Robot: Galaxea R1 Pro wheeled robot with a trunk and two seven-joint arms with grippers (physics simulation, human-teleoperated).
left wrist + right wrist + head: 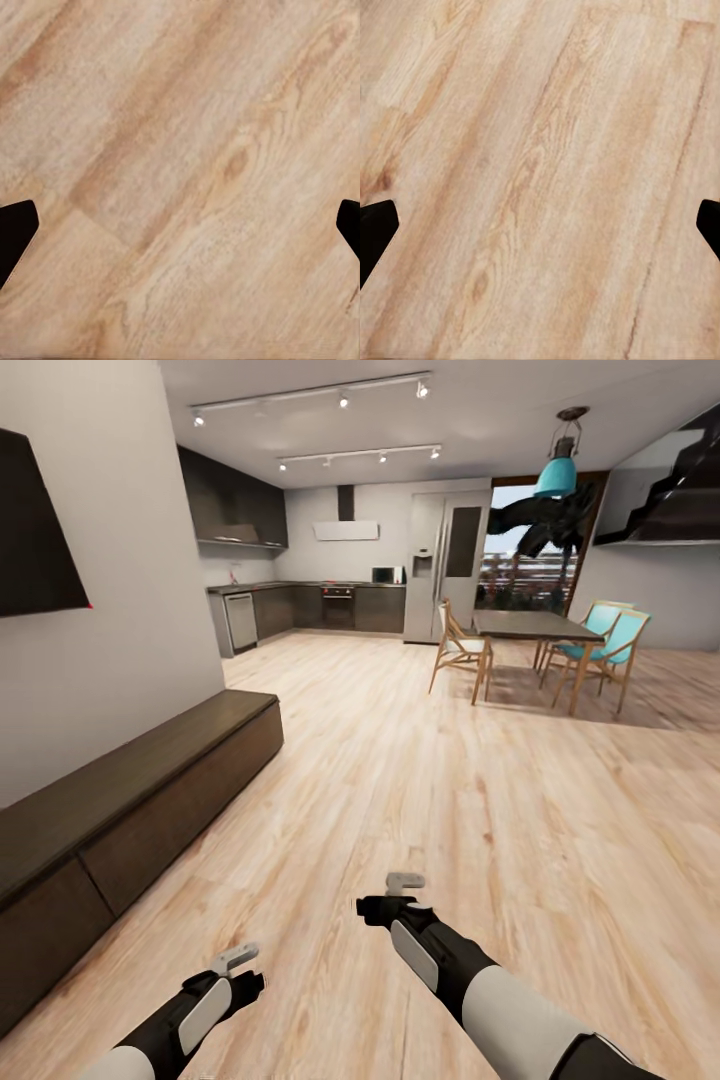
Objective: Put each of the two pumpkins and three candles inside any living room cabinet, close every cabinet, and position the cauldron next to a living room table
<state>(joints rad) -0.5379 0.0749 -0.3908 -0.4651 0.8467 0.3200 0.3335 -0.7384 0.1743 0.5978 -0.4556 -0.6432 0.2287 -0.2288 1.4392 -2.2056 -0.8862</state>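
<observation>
Long, boxy dark-brown wood cabinet [150,780], left of frame, fronts shut. Left gripper [236,960] and right gripper [404,881], both spread wide and empty, over pale grained plank floor [480,800].

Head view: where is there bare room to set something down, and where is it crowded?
The cabinet top along the left wall is bare. Wide wood floor lies free between it and the dining table. Crowded: chairs around that table. Both grippers, left and right, hang open over floor.

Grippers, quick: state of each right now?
Left end effector: open, holding nothing, over bare wood floor.
Right end effector: open, holding nothing.
</observation>
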